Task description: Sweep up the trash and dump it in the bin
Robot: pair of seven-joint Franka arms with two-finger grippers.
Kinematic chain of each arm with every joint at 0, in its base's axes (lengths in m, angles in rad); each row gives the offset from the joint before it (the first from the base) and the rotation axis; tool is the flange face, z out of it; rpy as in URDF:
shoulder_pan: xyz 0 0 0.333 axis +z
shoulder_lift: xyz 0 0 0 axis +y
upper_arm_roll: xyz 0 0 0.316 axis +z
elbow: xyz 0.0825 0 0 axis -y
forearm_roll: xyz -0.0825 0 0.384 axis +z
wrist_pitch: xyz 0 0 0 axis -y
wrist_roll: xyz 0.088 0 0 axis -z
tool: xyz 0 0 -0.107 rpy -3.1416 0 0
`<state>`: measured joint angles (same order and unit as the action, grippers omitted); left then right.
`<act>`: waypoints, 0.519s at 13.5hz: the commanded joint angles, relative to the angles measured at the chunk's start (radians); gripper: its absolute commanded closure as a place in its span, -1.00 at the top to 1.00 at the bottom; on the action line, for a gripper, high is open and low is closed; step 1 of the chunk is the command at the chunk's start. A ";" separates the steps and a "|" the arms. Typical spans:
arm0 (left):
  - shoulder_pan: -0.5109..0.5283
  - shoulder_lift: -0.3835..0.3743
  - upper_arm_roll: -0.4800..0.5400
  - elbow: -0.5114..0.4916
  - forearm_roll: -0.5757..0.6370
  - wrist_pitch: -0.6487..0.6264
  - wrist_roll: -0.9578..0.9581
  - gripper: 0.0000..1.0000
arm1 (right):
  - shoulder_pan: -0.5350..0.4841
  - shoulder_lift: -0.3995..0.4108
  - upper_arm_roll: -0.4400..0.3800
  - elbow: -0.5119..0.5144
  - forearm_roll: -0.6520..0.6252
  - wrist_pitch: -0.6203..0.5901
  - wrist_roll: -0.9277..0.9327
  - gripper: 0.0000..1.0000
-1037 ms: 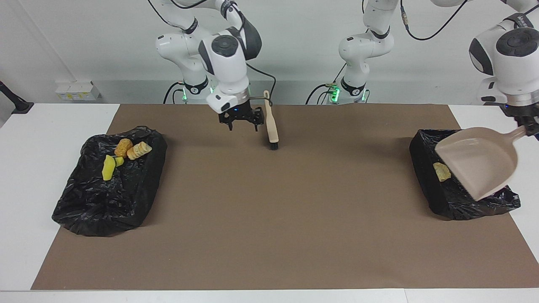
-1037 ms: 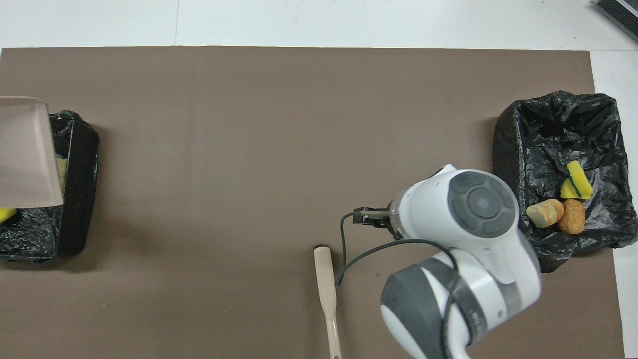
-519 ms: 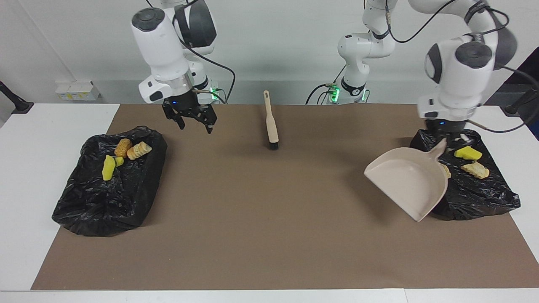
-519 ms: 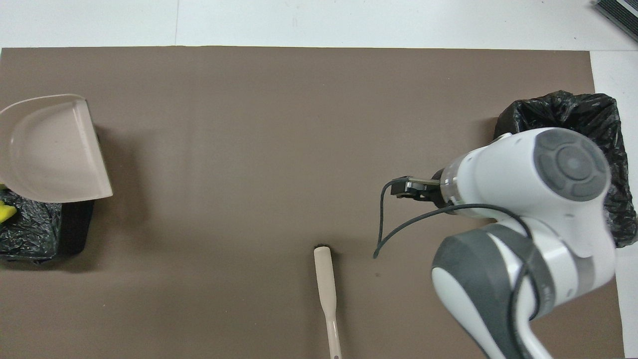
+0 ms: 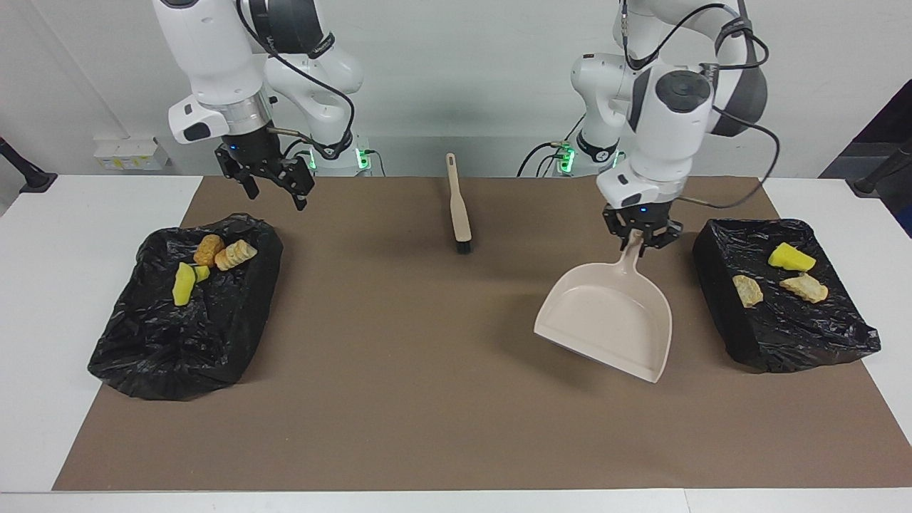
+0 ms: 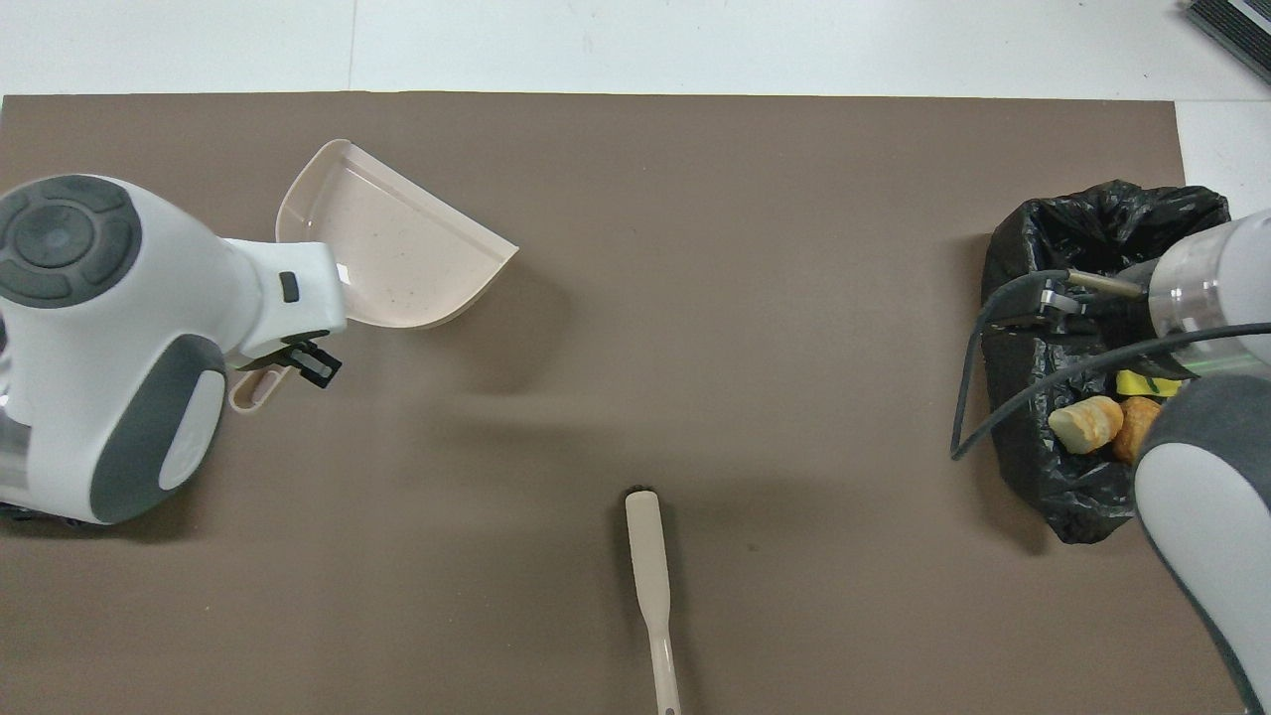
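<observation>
My left gripper (image 5: 640, 240) is shut on the handle of the beige dustpan (image 5: 605, 320), which hangs tilted, lip down, over the mat beside the black-lined bin (image 5: 741, 335) at the left arm's end. That bin holds trash: a yellow sponge bit (image 5: 789, 258) and two beige lumps (image 5: 805, 287). My right gripper (image 5: 278, 197) hangs open and empty over the mat by the other black-lined bin (image 5: 164, 349). In that bin lie an orange-brown lump (image 5: 208, 249), a beige lump (image 5: 236, 254) and a yellow sponge bit (image 5: 184, 283). From overhead the dustpan (image 6: 397, 248) looks empty.
The beige brush (image 5: 459, 206) lies on the brown mat (image 5: 427, 399) between the two arms' bases, bristles pointing away from the robots. It also shows in the overhead view, the brush (image 6: 647, 566) at the mat's near edge. White table borders the mat.
The left arm has swung the dustpan off its bin toward the table's middle. The right gripper has left the brush's side, risen, and moved over toward the other bin.
</observation>
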<state>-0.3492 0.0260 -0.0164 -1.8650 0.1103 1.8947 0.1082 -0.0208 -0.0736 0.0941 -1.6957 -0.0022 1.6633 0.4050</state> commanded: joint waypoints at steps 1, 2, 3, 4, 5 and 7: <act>-0.108 0.099 0.021 0.071 -0.050 0.032 -0.216 -1.00 | -0.007 -0.012 -0.059 0.079 -0.016 -0.088 -0.089 1.00; -0.152 0.154 0.021 0.107 -0.053 0.065 -0.304 -1.00 | -0.007 -0.014 -0.092 0.100 -0.016 -0.117 -0.144 1.00; -0.178 0.187 0.021 0.124 -0.076 0.101 -0.370 -1.00 | -0.007 -0.015 -0.117 0.108 -0.016 -0.137 -0.187 1.00; -0.201 0.207 0.023 0.136 -0.102 0.113 -0.427 -1.00 | -0.007 -0.024 -0.138 0.110 -0.016 -0.143 -0.215 1.00; -0.218 0.236 0.021 0.153 -0.112 0.113 -0.470 -1.00 | -0.007 -0.029 -0.155 0.108 -0.016 -0.143 -0.238 1.00; -0.280 0.317 0.021 0.239 -0.112 0.133 -0.562 -1.00 | -0.011 -0.041 -0.163 0.097 -0.016 -0.137 -0.250 1.00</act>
<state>-0.5809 0.2758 -0.0164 -1.7274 0.0138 2.0223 -0.3862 -0.0221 -0.1020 -0.0773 -1.5953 -0.0049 1.5343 0.1779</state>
